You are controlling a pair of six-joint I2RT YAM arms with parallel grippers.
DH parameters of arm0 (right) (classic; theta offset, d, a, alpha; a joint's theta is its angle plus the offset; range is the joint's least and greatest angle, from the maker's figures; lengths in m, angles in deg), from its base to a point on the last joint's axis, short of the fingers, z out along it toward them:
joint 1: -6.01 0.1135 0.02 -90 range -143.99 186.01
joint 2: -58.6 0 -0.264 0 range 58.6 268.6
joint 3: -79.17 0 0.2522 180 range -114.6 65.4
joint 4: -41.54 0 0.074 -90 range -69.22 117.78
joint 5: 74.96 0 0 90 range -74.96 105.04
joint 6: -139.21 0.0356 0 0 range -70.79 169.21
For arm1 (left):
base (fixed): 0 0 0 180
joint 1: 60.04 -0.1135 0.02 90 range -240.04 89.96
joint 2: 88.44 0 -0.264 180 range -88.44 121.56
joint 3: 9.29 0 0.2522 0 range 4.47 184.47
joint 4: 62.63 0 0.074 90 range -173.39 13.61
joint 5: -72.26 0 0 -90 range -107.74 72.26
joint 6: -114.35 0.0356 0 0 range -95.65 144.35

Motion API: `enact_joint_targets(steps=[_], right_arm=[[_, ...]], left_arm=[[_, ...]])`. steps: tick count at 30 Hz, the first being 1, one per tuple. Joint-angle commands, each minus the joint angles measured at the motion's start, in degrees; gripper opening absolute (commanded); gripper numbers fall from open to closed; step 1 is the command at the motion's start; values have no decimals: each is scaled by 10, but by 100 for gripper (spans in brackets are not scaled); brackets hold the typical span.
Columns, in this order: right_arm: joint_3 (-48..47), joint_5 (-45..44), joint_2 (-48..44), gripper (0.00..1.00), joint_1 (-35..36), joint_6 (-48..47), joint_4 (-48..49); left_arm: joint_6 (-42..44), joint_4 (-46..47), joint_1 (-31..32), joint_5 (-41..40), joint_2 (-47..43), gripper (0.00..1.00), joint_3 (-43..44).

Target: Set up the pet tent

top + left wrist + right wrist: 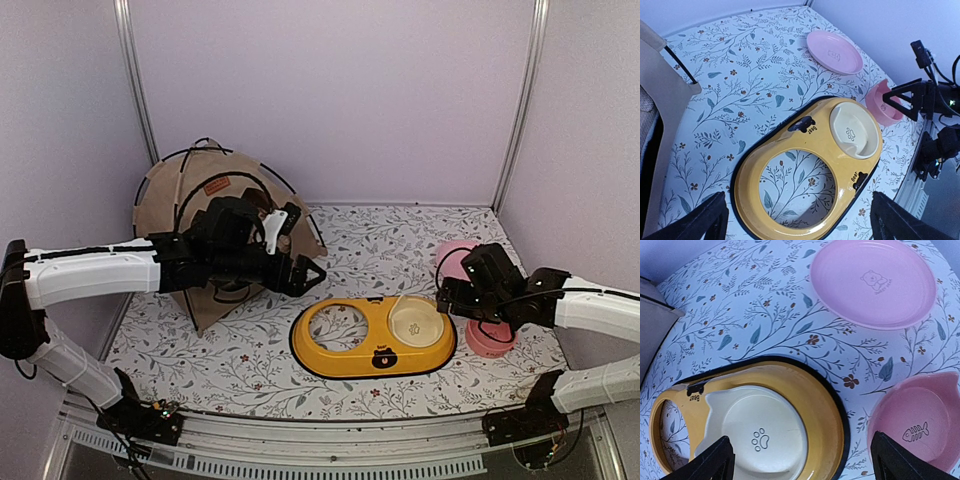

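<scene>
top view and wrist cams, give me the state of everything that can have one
tent, poles arched, fabric spread, not gripped
tray, one hole empty, other holds cream bowl
cream bowl, seated in tray, empty
plate, right way up, empty
pink bowl, upright, empty
left gripper, open, empty
right gripper, open, empty

The left arm [90, 272] stretched out level toward the right, its left gripper [312, 275] spread wide with nothing between the fingers, while the right arm [590, 310] folded in from the right side, the right gripper [447, 292] pointing left, likewise wide apart and empty.
</scene>
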Motion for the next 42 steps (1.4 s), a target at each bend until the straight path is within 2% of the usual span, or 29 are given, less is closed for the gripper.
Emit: enact_joint_targets(steps=[1,7,14,20,23,31,42], right_arm=[[48,-15,-43,92,-43,20,4],[101,34,-56,81,-111,11,56],[115,81,17,67,-168,-18,119],[92,94,97,42,-186,-41,135],[84,96,129,35,-187,-37,136],[52,85,146,1,-186,-27,97],[-12,108,61,0,-178,-87,56]], left_arm=[[3,8,-8,-3,-4,99,1],[4,8,-8,0,1,99,4],[4,5,-8,1,-2,99,4],[3,-1,-9,-8,-14,99,-4],[0,-1,-9,-8,-17,99,-9],[0,0,-8,-6,-18,99,-9],[1,10,-9,-3,-8,99,-6]])
